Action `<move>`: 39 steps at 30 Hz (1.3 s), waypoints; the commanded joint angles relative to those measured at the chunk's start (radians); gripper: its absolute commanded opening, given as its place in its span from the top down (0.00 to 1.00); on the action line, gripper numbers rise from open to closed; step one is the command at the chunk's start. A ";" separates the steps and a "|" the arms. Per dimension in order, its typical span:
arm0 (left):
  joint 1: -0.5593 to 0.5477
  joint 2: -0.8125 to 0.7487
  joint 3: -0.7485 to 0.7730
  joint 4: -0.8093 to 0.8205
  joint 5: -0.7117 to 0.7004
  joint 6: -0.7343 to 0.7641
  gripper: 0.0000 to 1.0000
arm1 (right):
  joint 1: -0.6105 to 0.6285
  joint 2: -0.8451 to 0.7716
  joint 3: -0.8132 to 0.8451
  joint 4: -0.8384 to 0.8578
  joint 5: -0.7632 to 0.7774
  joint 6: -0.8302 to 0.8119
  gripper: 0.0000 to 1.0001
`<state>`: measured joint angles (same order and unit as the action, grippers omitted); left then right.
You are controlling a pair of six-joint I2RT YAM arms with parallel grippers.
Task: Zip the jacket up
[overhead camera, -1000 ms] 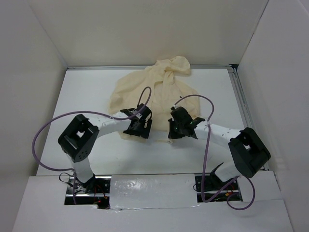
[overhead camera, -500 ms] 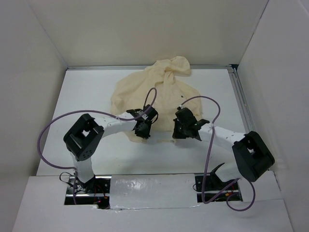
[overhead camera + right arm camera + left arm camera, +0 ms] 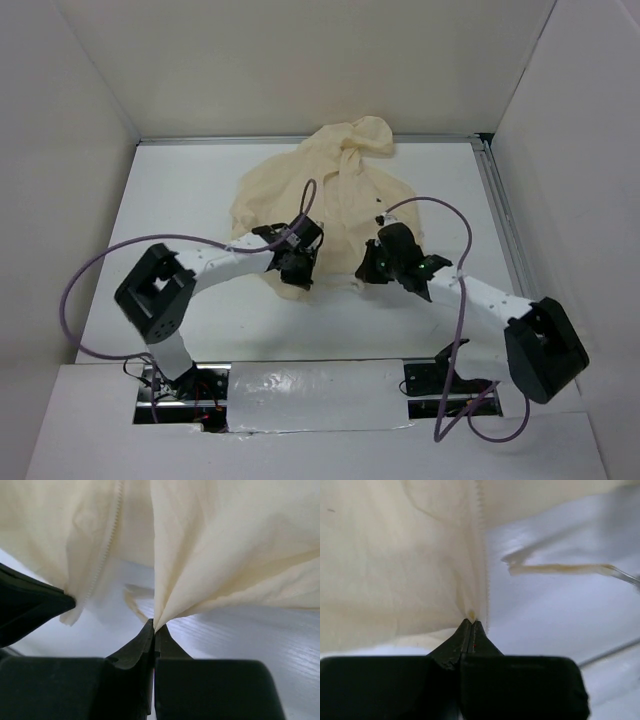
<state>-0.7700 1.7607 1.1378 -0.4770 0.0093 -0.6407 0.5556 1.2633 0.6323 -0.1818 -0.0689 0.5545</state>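
the jacket [image 3: 322, 195] lies spread on the white table [image 3: 175, 200], in the far middle of it, with its hood toward the back wall and its lower hem toward the arms. both arms reach in over the hem, side by side and a little apart.

the left gripper [image 3: 298, 272] sits at the hem of the jacket's left front panel. in its wrist view the jaws are pressed together with no gap, and a small fold of cream fabric is pinched at the very tips. from that pinch the row of zipper teeth [image 3: 483, 555] runs straight away from the tips, with the fabric of the panel spreading to the left of it and bare table to the right. farther right a thin cream strip [image 3: 560, 569] shows edge-on above the table; whether it belongs to the other panel cannot be told from this view.

the right gripper [image 3: 372, 268] sits at the hem of the right front panel. its jaws are likewise closed tight, and the fabric is gathered to a point exactly where the tips meet, fanning up and to the right from there. to the left of that pinch the other panel hangs with its zipper teeth along the edge, and table shows between the two panels, so the front is open at the hem.
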 commanded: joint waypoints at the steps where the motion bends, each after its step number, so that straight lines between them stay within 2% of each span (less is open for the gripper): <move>1: -0.006 -0.242 0.037 0.010 -0.003 0.002 1.00 | -0.017 -0.143 -0.032 0.169 -0.058 -0.027 1.00; 3: -0.006 -0.372 0.043 0.072 -0.005 0.013 1.00 | -0.020 -0.238 -0.042 0.177 -0.051 -0.056 1.00; 4: -0.006 -0.441 0.048 0.093 -0.005 0.030 1.00 | -0.023 -0.277 -0.058 0.244 -0.051 -0.095 1.00; 9: -0.006 -0.596 0.014 0.251 -0.003 0.047 1.00 | -0.023 -0.549 -0.140 0.444 -0.101 -0.180 1.00; 10: -0.006 -0.615 -0.013 0.279 -0.003 0.055 1.00 | -0.020 -0.580 -0.154 0.523 -0.104 -0.183 1.00; 12: -0.006 -0.656 -0.039 0.360 -0.003 0.055 1.00 | -0.023 -0.640 -0.174 0.577 -0.112 -0.179 1.00; 15: -0.008 -0.682 -0.073 0.423 0.001 0.017 1.00 | -0.031 -0.639 -0.152 0.575 -0.098 -0.121 1.00; 17: -0.009 -0.691 -0.121 0.504 -0.002 -0.039 1.00 | -0.036 -0.615 -0.154 0.599 -0.158 -0.090 1.00; 18: -0.009 -0.695 -0.156 0.562 0.000 -0.072 1.00 | -0.036 -0.607 -0.170 0.655 -0.187 -0.029 1.00; 22: -0.008 -0.661 -0.203 0.645 0.011 -0.171 1.00 | -0.031 -0.562 -0.258 0.858 -0.285 0.024 1.00; 26: -0.009 -0.601 -0.194 0.683 -0.003 -0.191 1.00 | -0.033 -0.533 -0.224 0.800 -0.292 0.008 1.00; 34: -0.022 -0.477 -0.118 0.649 0.001 -0.228 1.00 | -0.019 -0.507 -0.221 0.823 -0.250 0.032 1.00; 39: -0.063 -0.477 -0.105 0.650 0.069 -0.205 1.00 | 0.015 -0.449 -0.177 0.749 -0.120 -0.010 1.00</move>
<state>-0.8017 1.3010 0.9844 0.1127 0.0341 -0.8444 0.5526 0.7948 0.3969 0.5571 -0.2810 0.5739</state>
